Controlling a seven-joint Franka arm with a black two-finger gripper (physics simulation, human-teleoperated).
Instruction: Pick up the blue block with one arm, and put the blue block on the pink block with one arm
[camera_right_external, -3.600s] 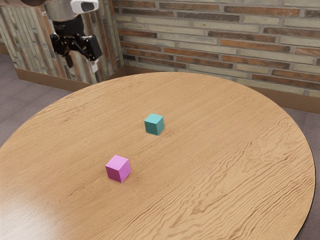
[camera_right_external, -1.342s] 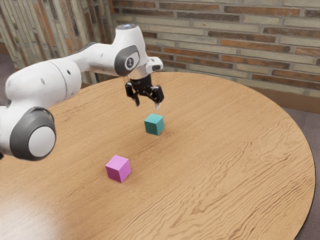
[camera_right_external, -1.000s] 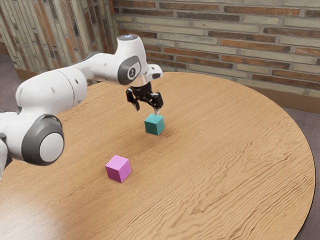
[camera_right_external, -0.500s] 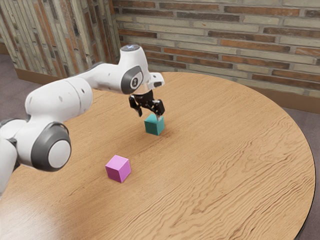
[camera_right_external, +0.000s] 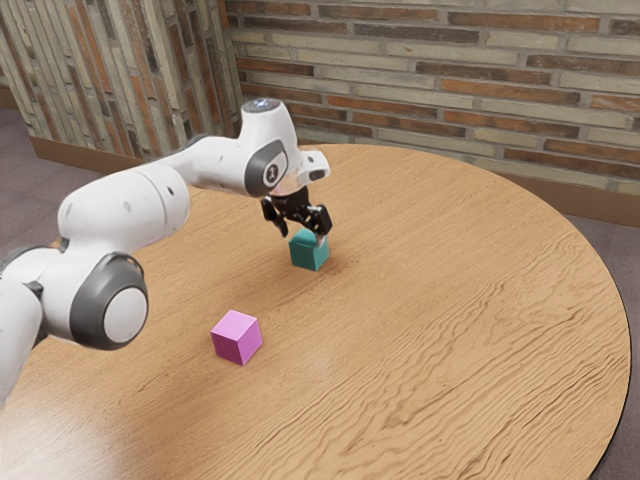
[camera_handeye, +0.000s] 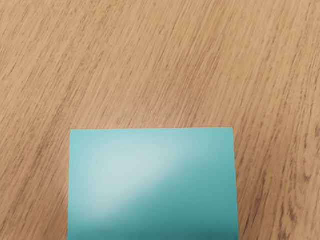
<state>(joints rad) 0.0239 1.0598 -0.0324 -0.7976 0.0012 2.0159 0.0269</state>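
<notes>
Pink block (camera_right_external: 237, 337) sits alone; at its one o'clock the gripper (camera_right_external: 303, 229) hangs low, jaws apart astride the top of the blue block (camera_right_external: 309, 254), which rests on the wooden table (camera_right_external: 480, 330). Grasping stage, I'd judge: next it should sink slightly, close squarely, then lift.

A round wooden table (camera_right_external: 450, 330) stands before a brick wall (camera_right_external: 450, 70); grey floor (camera_right_external: 25, 180), brown skirting (camera_right_external: 80, 155).

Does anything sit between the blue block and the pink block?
No. In the exterior view, the table between the blue block and the pink block is bare wood.
</notes>
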